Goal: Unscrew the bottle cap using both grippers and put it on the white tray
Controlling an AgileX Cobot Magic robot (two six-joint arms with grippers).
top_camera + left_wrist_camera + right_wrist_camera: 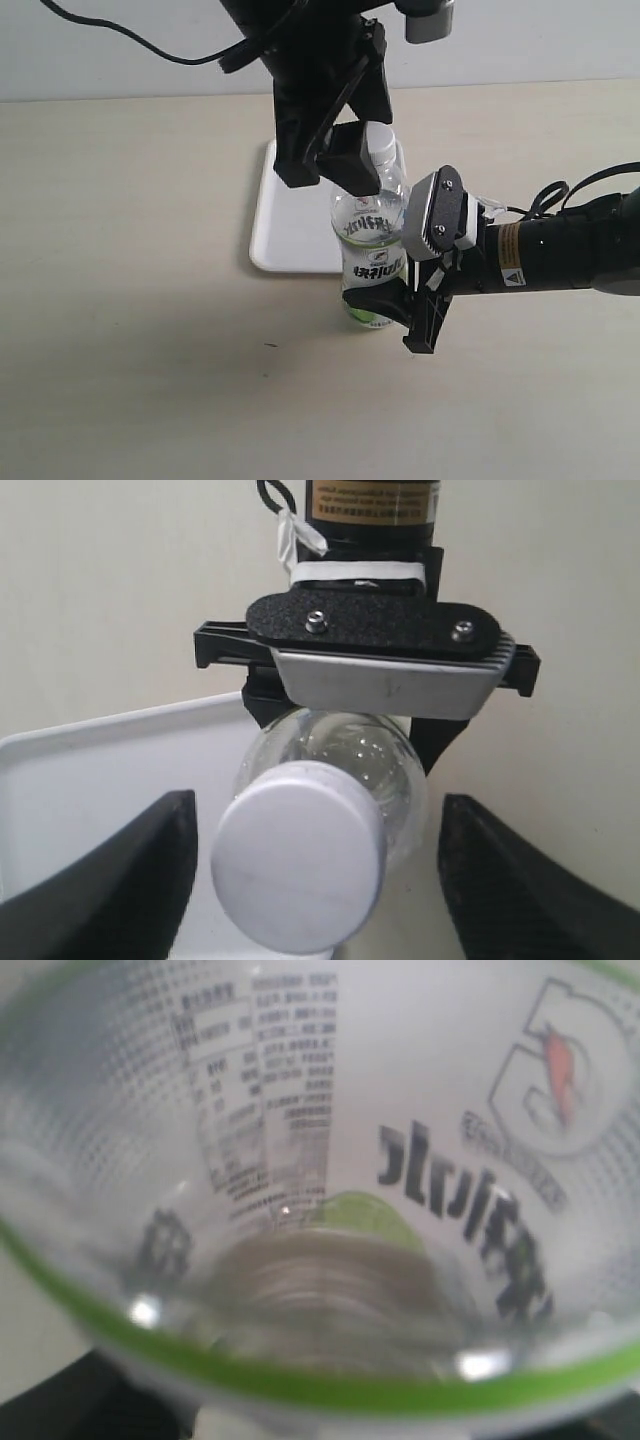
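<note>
The white tray (285, 215) lies on the table (130, 330). The left gripper (325, 170) hangs over the bottle cap (298, 868), jaws wide apart, holding nothing. The bottle (368, 215) stands upright just beside the tray, cap on. The right gripper (395, 305) clamps its lower part, with one finger hidden. I cannot tell its contents.

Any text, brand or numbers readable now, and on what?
White-and-green label on the clear plastic bottle: large dark Chinese characters, too blurred to quote; fine print unreadable.
Outlined logo with orange mark on that label: no sure letter.
Yellow label on the black right arm: too small to read.
</note>
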